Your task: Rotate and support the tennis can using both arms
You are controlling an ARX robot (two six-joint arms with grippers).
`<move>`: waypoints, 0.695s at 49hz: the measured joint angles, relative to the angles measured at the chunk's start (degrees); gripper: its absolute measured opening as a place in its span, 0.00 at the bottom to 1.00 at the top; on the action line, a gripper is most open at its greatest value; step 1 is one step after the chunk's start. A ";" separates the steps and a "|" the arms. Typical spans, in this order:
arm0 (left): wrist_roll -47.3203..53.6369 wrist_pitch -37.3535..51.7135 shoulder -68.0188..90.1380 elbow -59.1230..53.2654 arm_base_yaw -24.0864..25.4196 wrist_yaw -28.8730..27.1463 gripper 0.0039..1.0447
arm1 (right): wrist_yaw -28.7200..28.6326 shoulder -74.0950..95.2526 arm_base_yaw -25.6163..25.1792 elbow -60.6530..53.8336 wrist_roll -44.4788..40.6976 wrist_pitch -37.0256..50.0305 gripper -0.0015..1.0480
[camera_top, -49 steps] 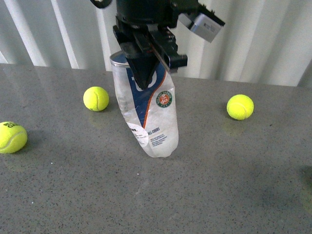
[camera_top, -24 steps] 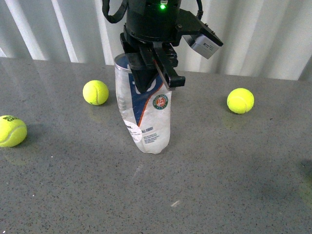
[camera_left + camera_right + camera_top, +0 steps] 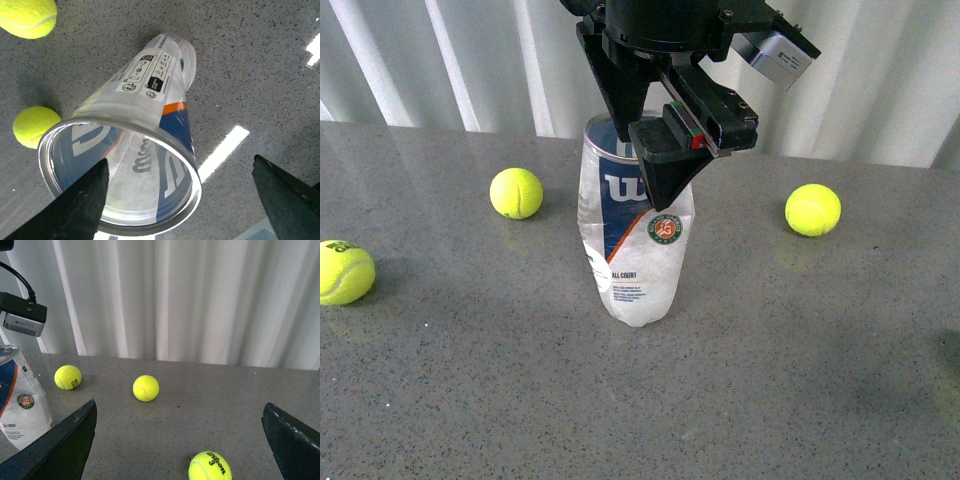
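Left gripper (image 3: 178, 160): fingers (image 3: 75, 210) are spread wide and not clamped on anything. In the left wrist view one tip overlaps the open mouth of the tennis can (image 3: 640, 250), and the other sits well clear on the far side of the rim; whether anything touches the rim cannot be told. In the front view this gripper comes down from top centre, with one finger at the can's mouth and the other in front of the upper label. Right gripper (image 3: 179, 403): fingers also wide apart, at the lower corners of its wrist view, nothing between them. The can stands base-down on the grey table (image 3: 770, 400) at the centre of the front view, mouth up, W label and round emblem facing the camera. A silver box (image 3: 778, 55) sits on the arm, upper right of the can. Several yellow balls lie on the table, all apart from the can, among them: left ball (image 3: 516, 193), right ball (image 3: 813, 209), edge ball (image 3: 342, 271) at far left. A white curtain (image 3: 470, 60) hangs behind.
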 joint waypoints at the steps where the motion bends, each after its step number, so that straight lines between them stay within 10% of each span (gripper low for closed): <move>1: -0.26 0.22 -0.26 -0.35 0.07 0.11 0.87 | 0.00 -0.02 0.00 0.00 0.00 0.00 0.93; 10: -4.92 4.04 -5.38 -6.03 1.70 4.90 0.94 | 0.00 0.00 0.00 0.00 0.00 0.00 0.93; 22: -23.69 21.97 -21.94 -21.07 11.54 24.39 0.94 | 0.00 0.00 0.00 0.00 0.00 0.00 0.93; 34: -34.34 28.68 -26.60 -26.45 14.53 24.48 0.94 | -0.02 -0.02 0.00 0.00 0.00 0.00 0.93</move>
